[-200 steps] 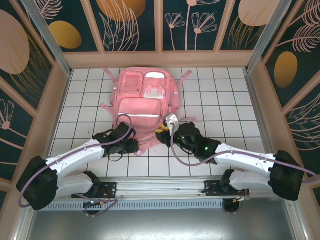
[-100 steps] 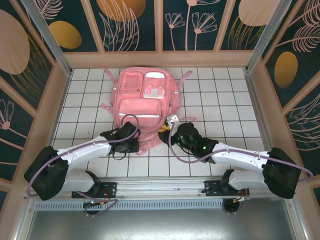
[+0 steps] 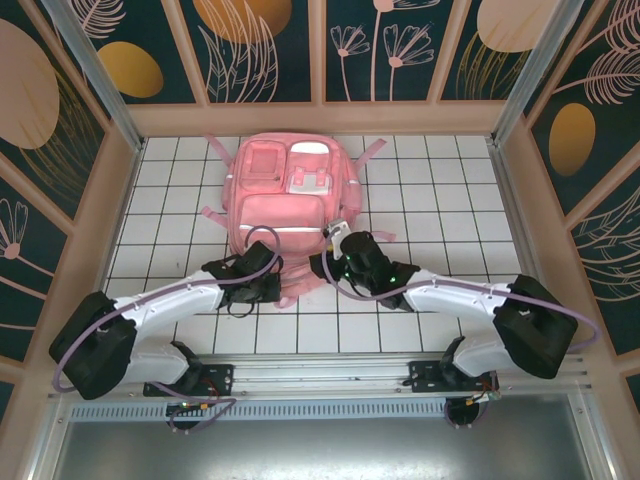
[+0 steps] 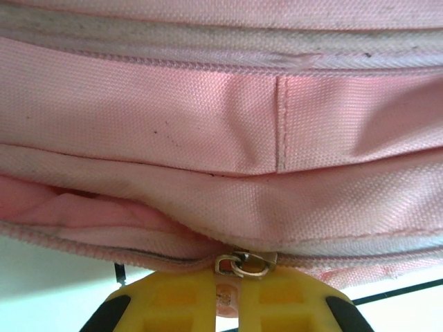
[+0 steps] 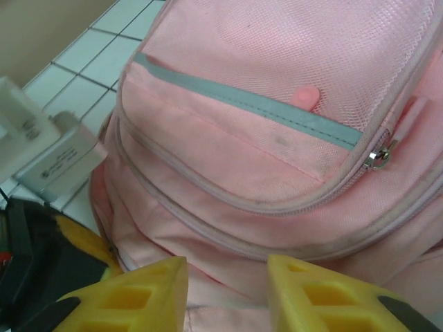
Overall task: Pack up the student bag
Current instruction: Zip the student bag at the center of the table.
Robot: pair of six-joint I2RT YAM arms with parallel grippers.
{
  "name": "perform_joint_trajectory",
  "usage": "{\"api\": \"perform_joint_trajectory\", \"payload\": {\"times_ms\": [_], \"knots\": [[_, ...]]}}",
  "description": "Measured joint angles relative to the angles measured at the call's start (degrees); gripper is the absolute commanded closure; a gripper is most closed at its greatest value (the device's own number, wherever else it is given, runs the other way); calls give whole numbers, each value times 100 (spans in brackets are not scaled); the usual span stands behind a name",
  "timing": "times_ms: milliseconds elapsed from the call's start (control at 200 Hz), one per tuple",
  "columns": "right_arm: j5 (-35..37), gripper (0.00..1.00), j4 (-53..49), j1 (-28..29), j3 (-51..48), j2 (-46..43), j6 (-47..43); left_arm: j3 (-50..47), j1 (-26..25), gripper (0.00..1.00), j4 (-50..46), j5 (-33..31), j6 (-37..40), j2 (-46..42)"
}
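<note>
The white tiled worktop carries one big thing, the pink bag; it lies flat at the far middle, front pockets facing up, with its near end toward the two arms; straps stick out at the far corners and on the left side.

Both arms reach in to that near end; the left tool is at the bag's near-left corner, and the right tool at its near-right corner, pointing left across the front pocket with the grey stripe.

The right tool's yellow fingers stand partly apart; we see only bag fabric beyond the gap, so we judge it holds nothing.

A small white block with a label sits just left of the bag in the right wrist view; we cannot tell whether it lies on the tiles or is carried.

The left tool is closed, its fingers pressed together on the metal zip pull of the seam along the bag's edge.

We judge the task to be at an early stage; the zip is partly open; the rest of the opening, loading and zipping shut are all left to do.
</note>
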Motion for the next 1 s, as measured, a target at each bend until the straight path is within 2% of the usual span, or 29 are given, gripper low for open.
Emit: {"api": "perform_joint_trajectory", "payload": {"times_ms": [95,255,370,495,681,1001], "knots": [[-197,52,-302,-83,308,173,323,4,0,100,-103,-4,4,-136],[-562,51,-984,-258,785,380,1084,90,0,100,-293,-46,61,-164],[-997,50,-1453,-608,1003,398,1735,188,0,100,-433,-85,111,-164],[-1572,49,-1521,-935,946,400,2520,251,0,100,-527,-129,164,-164],[-2308,53,-1563,-964,940,678,3348,317,0,100,-592,-129,192,-120],[-2529,50,-1799,-964,935,704,4168,527,-7,100,-785,-133,227,-103]]}}
